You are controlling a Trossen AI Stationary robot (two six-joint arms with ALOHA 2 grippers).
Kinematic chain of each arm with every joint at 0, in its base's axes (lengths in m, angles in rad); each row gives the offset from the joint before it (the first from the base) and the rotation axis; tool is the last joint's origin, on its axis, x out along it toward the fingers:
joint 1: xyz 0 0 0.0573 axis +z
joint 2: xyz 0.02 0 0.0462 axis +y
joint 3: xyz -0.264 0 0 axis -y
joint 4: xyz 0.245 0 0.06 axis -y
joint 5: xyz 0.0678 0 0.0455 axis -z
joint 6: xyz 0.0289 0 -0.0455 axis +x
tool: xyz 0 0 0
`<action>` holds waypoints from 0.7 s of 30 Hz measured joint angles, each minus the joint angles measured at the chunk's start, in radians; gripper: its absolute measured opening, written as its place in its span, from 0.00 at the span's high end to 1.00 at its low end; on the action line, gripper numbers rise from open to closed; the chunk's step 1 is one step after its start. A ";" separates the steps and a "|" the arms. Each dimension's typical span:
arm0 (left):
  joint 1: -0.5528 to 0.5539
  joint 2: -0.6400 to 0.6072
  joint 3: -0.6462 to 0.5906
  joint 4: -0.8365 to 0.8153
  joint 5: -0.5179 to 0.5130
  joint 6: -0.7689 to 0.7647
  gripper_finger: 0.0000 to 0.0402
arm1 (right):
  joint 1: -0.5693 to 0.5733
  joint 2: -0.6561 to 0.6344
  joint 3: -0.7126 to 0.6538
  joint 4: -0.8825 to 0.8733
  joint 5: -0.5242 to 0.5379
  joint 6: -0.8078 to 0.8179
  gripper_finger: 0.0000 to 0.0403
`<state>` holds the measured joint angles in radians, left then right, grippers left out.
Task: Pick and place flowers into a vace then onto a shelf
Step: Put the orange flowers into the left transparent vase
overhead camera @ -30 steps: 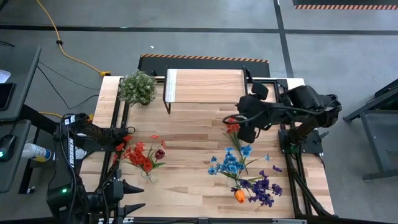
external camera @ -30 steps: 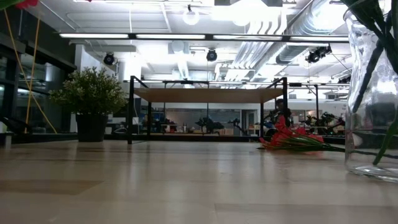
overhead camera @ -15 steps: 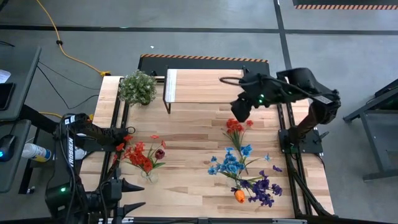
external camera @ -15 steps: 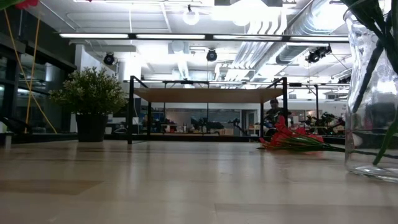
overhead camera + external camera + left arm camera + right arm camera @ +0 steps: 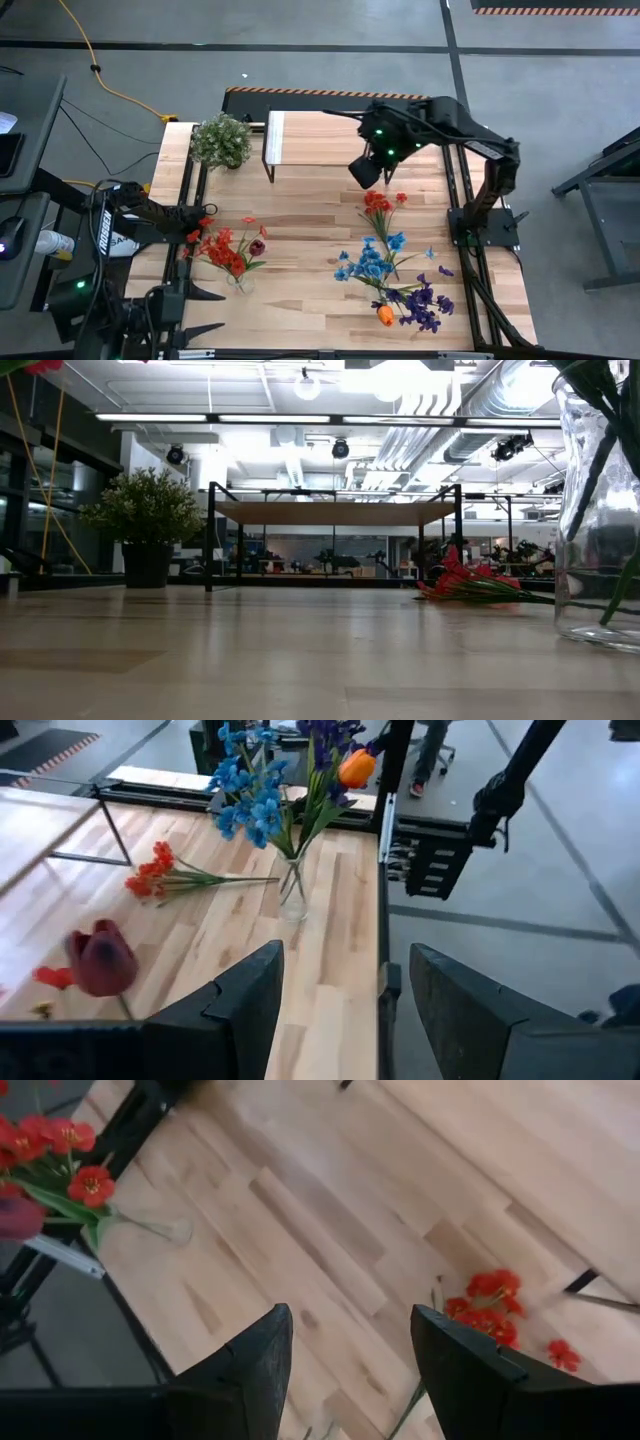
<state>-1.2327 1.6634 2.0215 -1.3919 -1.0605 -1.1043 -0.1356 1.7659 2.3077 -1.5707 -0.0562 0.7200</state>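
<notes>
One red flower (image 5: pixel 378 212) lies flat on the table right of centre, also seen in the right wrist view (image 5: pixel 488 1308). A glass vase (image 5: pixel 292 895) near the front right holds blue and purple flowers and an orange tulip (image 5: pixel 355 767). A second vase (image 5: pixel 240 283) at the front left holds red flowers and a dark red tulip (image 5: pixel 257 246). The shelf (image 5: pixel 330 138) stands at the far edge. My right gripper (image 5: pixel 363 172) hangs open above the table, just in front of the shelf and beyond the lying flower. My left gripper (image 5: pixel 222 311) is open at the front left, holding nothing.
A bushy potted plant (image 5: pixel 221 140) stands left of the shelf at the far left. Black frame rails (image 5: pixel 462 190) run along both sides of the table. The middle of the table top (image 5: pixel 300 220) is bare wood.
My right gripper has swung from just over the lying red flower toward the table's far edge and left, rolling as it went, and now hangs in front of the shelf. The flower has stayed on the table. My left gripper has risen a little.
</notes>
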 joint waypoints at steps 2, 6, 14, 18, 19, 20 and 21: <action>0.000 0.000 0.009 -0.041 0.011 -0.011 0.38 | -0.011 0.019 0.000 0.000 -0.033 -0.010 0.52; 0.000 0.000 0.013 -0.094 0.037 -0.059 0.38 | -0.030 0.047 0.000 0.000 -0.077 -0.018 0.52; 0.000 0.000 0.014 -0.139 0.089 -0.108 0.38 | -0.042 0.068 0.000 -0.001 -0.133 0.013 0.52; -0.021 0.000 0.013 -0.155 0.083 -0.109 0.38 | -0.034 0.069 0.000 0.000 -0.128 0.036 0.52; -0.028 0.000 0.014 -0.155 0.083 -0.109 0.38 | -0.029 0.069 0.000 0.000 -0.118 0.041 0.52; -0.034 0.000 0.013 -0.156 0.082 -0.115 0.38 | -0.023 0.069 0.000 0.000 -0.109 0.047 0.52; -0.041 0.000 0.013 -0.156 0.077 -0.122 0.38 | -0.017 0.069 0.000 0.000 -0.107 0.058 0.52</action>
<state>-1.2736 1.6634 2.0348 -1.5477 -0.9835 -1.2268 -0.1521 1.8351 2.3077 -1.5711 -0.1631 0.7784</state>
